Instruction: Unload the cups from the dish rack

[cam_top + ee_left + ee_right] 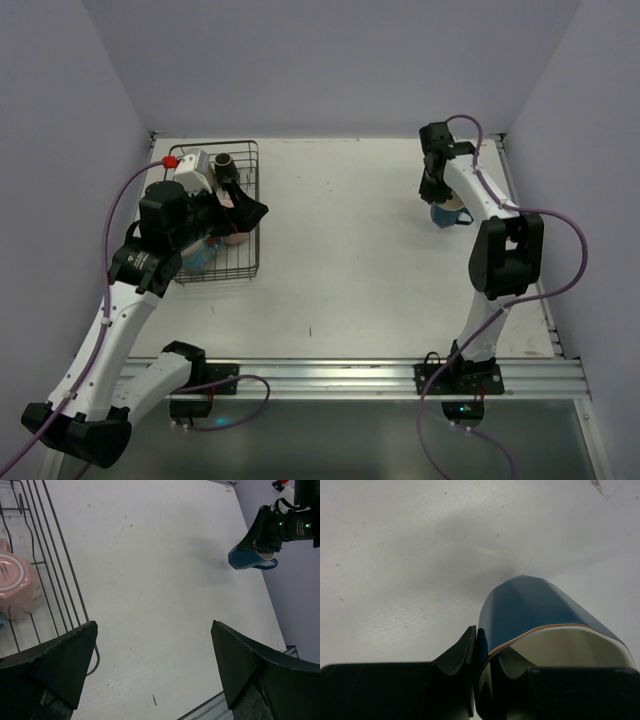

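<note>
Blue cup [535, 610] wall pinched between right fingers [457, 655]; left fingers [65, 665] spread beside dish rack [257, 180].

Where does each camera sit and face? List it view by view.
Top external: above and behind the robot, looking down on the table; left arm and right arm show.
Left wrist: on the left gripper by the dish rack, facing across toward the blue cup; its open fingers show.
Right wrist: on the right gripper, looking down at that cup, pinched by its rim.
Shared: all three see that cup.
</note>
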You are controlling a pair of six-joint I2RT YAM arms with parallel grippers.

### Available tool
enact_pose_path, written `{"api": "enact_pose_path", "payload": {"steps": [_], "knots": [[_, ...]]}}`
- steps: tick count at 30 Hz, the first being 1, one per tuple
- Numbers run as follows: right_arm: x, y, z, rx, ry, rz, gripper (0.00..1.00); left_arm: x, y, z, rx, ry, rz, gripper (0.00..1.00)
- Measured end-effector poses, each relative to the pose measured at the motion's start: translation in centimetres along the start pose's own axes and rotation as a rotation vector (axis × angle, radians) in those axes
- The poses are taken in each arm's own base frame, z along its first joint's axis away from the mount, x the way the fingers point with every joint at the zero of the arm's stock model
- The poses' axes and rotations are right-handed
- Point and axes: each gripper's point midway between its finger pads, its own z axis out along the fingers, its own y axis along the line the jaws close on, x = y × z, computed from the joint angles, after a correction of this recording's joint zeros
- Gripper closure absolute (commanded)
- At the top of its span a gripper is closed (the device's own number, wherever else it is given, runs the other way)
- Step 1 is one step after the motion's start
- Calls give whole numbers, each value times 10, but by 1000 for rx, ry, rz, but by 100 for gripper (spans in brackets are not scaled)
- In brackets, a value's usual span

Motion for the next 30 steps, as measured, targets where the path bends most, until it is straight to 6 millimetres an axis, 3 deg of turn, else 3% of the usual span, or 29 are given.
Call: {"api": "enact_pose_path", "payload": {"steps": [4,9,18,30], "knots": [[-2,5,20,25,20,-19,100,1,0,0,0,1,0,1],[9,13,50,36,81,-47,100,4,3,3,-5,12,-2,1],[7,16,57,12,81,-46,100,9,7,7,-13,27,-6,1],[12,14,57,-30,66,-35,69,15,26,16,-95,34,-6,1]]}}
